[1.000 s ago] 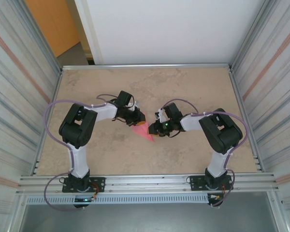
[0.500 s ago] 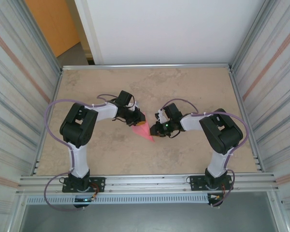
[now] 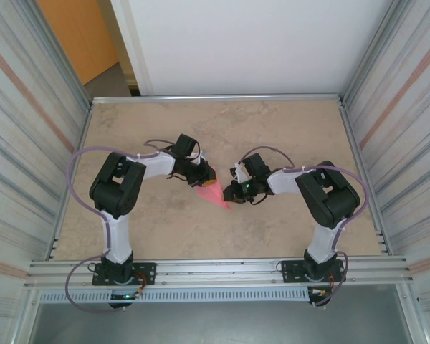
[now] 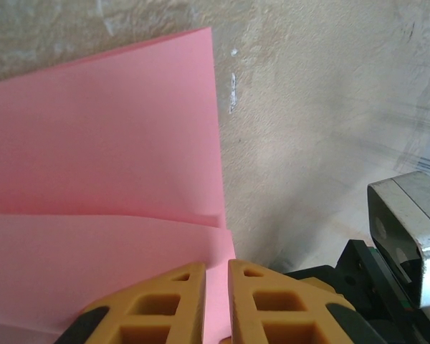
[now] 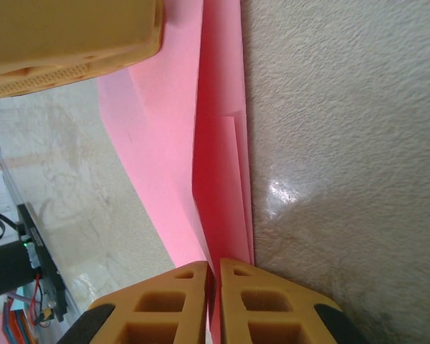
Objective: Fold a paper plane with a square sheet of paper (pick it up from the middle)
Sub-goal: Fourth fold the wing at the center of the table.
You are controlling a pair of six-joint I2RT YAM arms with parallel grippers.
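The square sheet of paper is folded into a narrow pointed pink paper plane (image 3: 215, 196) lying at the table's centre between both arms. My left gripper (image 3: 209, 181) sits at its wide far end, slightly open on the paper. In the left wrist view the orange fingertips (image 4: 216, 266) stand a little apart over a pink layer (image 4: 100, 143). My right gripper (image 3: 228, 193) comes in from the right side. Its jaws (image 5: 213, 266) are shut on the upright folded edge of the paper (image 5: 218, 165). A left finger (image 5: 72, 36) shows at the top of the right wrist view.
The beige stone-patterned table (image 3: 287, 136) is bounded by metal rails and corrugated walls on both sides (image 3: 21, 143). A rail (image 3: 215, 271) carrying the arm bases runs along the near edge. The right arm's body (image 4: 405, 236) stands close beside the left fingers.
The right gripper's jaws have closed onto the paper's folded edge. Both arms and the paper have barely moved.
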